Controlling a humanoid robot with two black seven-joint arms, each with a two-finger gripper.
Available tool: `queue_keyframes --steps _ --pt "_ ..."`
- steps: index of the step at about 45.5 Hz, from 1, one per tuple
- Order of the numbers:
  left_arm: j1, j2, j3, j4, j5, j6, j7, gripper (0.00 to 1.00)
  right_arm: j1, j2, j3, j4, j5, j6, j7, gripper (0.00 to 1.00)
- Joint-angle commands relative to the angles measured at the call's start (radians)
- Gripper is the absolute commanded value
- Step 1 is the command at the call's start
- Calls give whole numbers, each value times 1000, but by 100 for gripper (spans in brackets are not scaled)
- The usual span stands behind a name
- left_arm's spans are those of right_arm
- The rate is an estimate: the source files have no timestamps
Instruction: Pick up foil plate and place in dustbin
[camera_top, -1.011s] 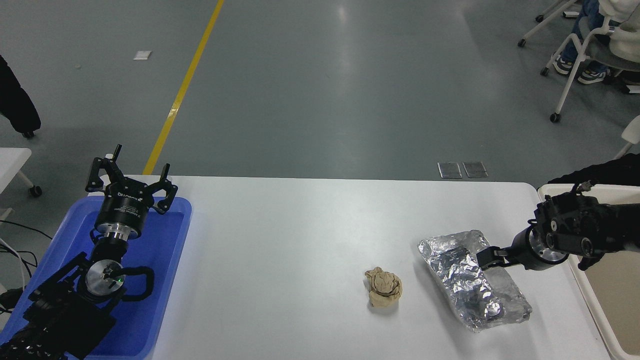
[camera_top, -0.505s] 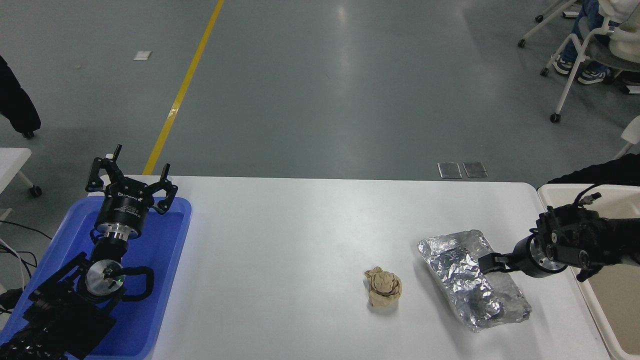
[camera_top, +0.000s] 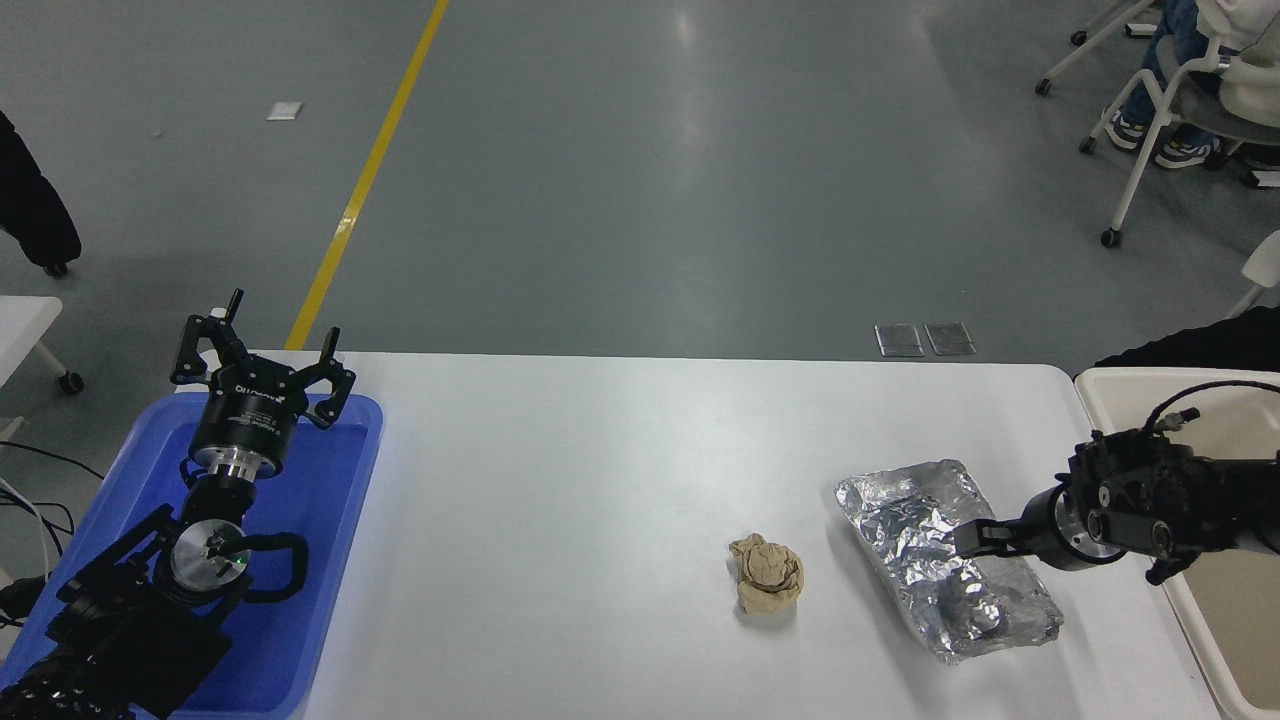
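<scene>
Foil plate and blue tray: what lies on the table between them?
In the head view, only a crumpled tan paper ball, close beside the foil plate; the table toward the blue tray is bare.

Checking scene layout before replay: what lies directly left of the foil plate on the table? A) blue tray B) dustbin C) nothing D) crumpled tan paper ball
D: the crumpled tan paper ball lies on the white table just left of the foil plate; the dustbin is off to its right.
</scene>
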Motion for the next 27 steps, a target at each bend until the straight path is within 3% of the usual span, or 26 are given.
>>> queue_keyframes --steps 1,13,27 --pt "0 0 0 0 -1 0 0 100 -11 5 2 0 -1 -16 0 51" --pt "0 0 0 0 -1 0 0 100 -19 5 2 -1 -1 -16 0 1" --pt "0 0 0 0 1 0 0 100 -22 0 2 -3 -1 -53 0 0"
